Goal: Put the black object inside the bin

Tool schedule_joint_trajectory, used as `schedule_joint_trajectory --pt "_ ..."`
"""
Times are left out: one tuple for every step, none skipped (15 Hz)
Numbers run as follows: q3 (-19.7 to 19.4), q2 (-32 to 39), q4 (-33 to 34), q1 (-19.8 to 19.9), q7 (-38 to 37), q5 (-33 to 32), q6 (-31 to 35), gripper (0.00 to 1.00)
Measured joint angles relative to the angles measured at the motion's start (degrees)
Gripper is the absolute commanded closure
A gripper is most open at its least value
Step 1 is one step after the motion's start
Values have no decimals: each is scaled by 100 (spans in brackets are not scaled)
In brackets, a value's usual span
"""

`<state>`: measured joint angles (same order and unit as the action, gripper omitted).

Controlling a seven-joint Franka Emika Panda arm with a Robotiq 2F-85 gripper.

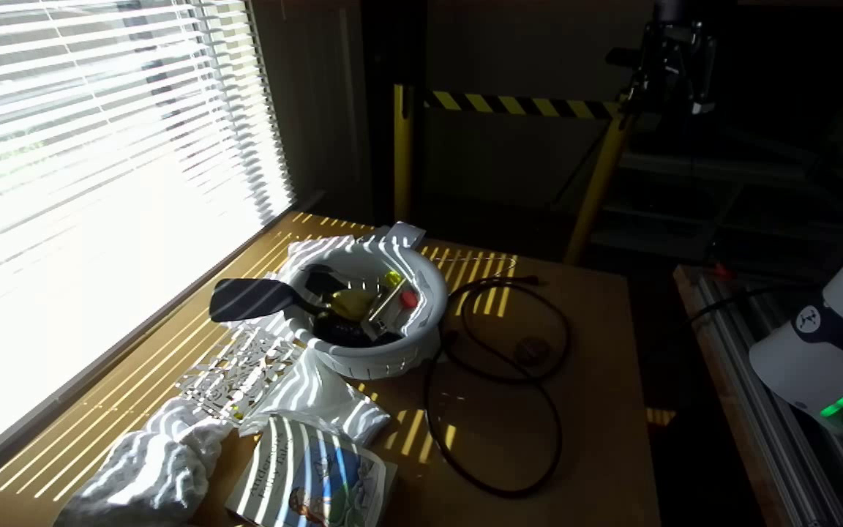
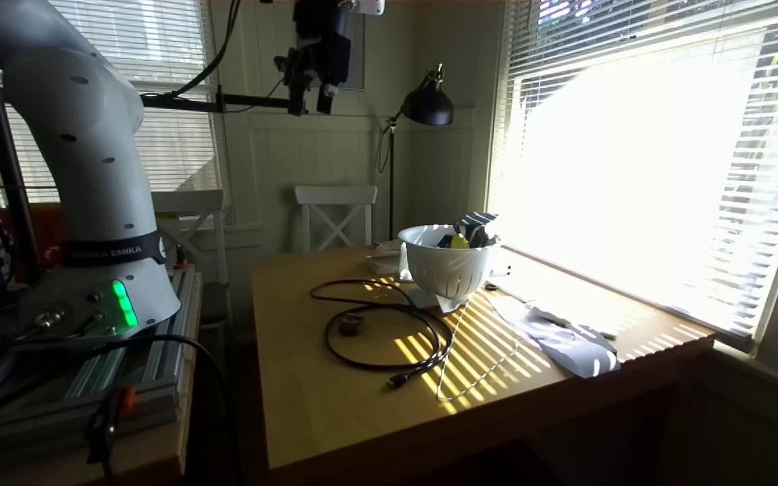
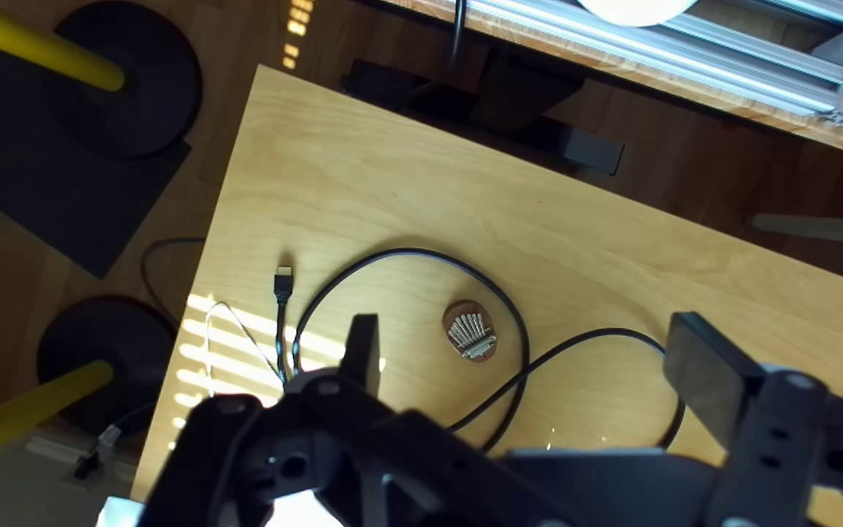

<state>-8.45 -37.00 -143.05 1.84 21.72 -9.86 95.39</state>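
The black cable lies in loose loops on the wooden table in both exterior views (image 1: 502, 495) (image 2: 375, 366) and in the wrist view (image 3: 407, 251). The bin, a round white tub, stands beside the loops in both exterior views (image 1: 374, 362) (image 2: 450, 273). It holds several items, among them a black spatula (image 1: 249, 298) whose blade sticks out over the rim. My gripper (image 3: 535, 359) is open and empty, high above the table, with the cable far below between its fingers. It also shows in both exterior views (image 1: 664, 102) (image 2: 311, 108).
A small brown thumb piano (image 3: 471, 331) lies inside a cable loop. A book (image 1: 319, 468), a clear plastic bag (image 1: 326, 399) and a white cloth (image 1: 151, 468) lie beside the bin. A thin string (image 2: 477, 388) lies near the cable plug. The window blinds (image 1: 99, 146) border the table.
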Motion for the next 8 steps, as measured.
schedule_joint_trajectory --pt "0 0 0 -1 0 0 0 0" --pt "9 28 1 -6 0 -32 0 0" --pt "35 130 4 -23 30 -178 0 0" --pt "53 301 2 -55 83 -311 25 0" --pt "68 542 0 -95 156 -404 99 0" --pt "83 832 -1 -145 223 -478 210 0" --pt "109 1141 -3 -195 289 -545 351 0" --pt "152 1454 -1 -239 349 -614 489 0"
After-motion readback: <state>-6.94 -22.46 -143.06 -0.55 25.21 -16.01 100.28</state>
